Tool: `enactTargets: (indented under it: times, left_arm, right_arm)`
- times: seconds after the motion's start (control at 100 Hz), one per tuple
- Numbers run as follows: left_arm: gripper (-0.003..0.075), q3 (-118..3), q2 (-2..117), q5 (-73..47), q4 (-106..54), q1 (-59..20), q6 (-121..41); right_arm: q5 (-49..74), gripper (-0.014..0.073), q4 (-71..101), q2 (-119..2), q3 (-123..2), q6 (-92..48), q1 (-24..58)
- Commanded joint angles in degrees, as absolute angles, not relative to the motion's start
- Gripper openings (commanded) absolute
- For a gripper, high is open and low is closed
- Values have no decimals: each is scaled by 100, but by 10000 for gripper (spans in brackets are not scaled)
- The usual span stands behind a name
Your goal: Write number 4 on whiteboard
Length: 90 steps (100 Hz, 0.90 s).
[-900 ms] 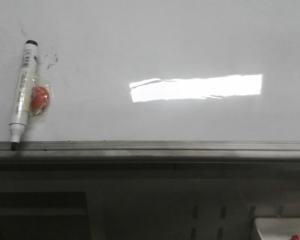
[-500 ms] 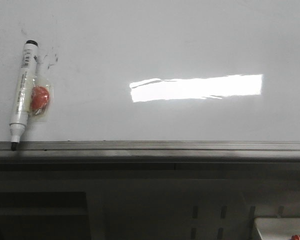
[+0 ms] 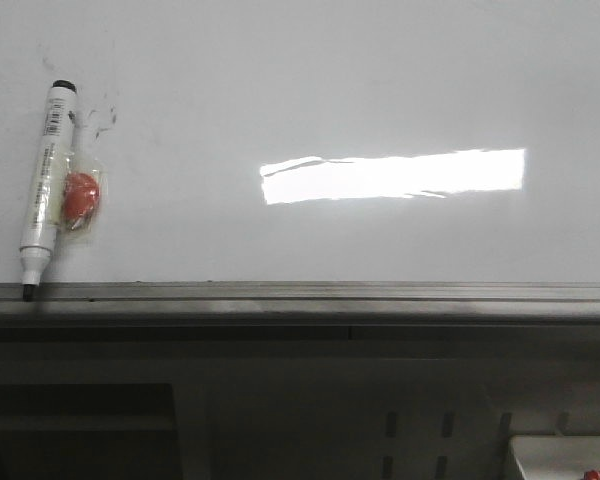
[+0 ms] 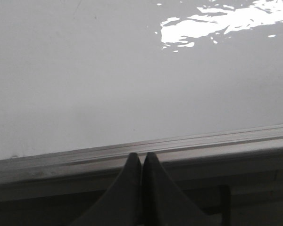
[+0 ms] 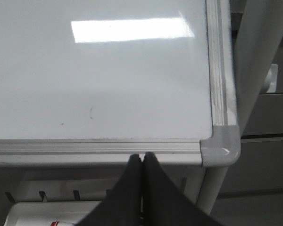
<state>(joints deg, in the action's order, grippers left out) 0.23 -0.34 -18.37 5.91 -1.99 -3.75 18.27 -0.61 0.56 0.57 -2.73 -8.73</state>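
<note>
The whiteboard (image 3: 310, 90) stands upright ahead of me, its glossy face bare of any written 4, with only faint grey smudges (image 3: 102, 115) near its left end. Beside those smudges a white marker (image 3: 43, 180) rests slanted, black tip on the grey edge rail (image 3: 310, 292), with a small orange magnet (image 3: 79, 195) touching its barrel. My left fingers (image 4: 141, 162) and right fingers (image 5: 141, 162) are both clenched on nothing, poised just short of that rail.

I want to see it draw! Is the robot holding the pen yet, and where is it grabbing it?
No. Both grippers, left and right, are shut on nothing. The marker sits untouched on the whiteboard.
</note>
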Motion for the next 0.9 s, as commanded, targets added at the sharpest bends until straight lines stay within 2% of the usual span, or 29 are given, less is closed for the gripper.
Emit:
enactTargets:
  times: [0.0, 0.13, 0.28, 0.45, 0.53, 0.65, 0.76, 0.89]
  left_arm:
    - [-20, 222, -181, -1128, 773, -197, -382]
    - [-20, 222, -181, -398, 763, -197, -382]
    - [-20, 222, -181, 99, 763, -197, -382]
    - [-20, 222, -181, 396, 665, -197, -372]
    - [-20, 184, -171, 479, 106, -184, -360]
    - [-20, -159, -13, -54, -95, -148, -360]
    - [-20, -609, 432, -538, 0, -148, -360]
    - [-20, -978, 1102, -418, 215, -148, -360]
  right_arm:
    - [1065, -66, -154, 145, 201, -283, -868]
    - [113, -66, -154, 145, 201, -283, -868]
    - [-422, -66, -154, 145, 201, -283, -868]
    - [-366, -66, -154, 145, 201, -283, -868]
    - [-186, -66, -143, 135, 201, -270, -868]
    - [196, -66, 427, -15, 100, -233, -868]
    - [287, -64, 761, -432, -66, -233, -842]
    - [485, -64, 1145, -1267, -466, -233, -715]
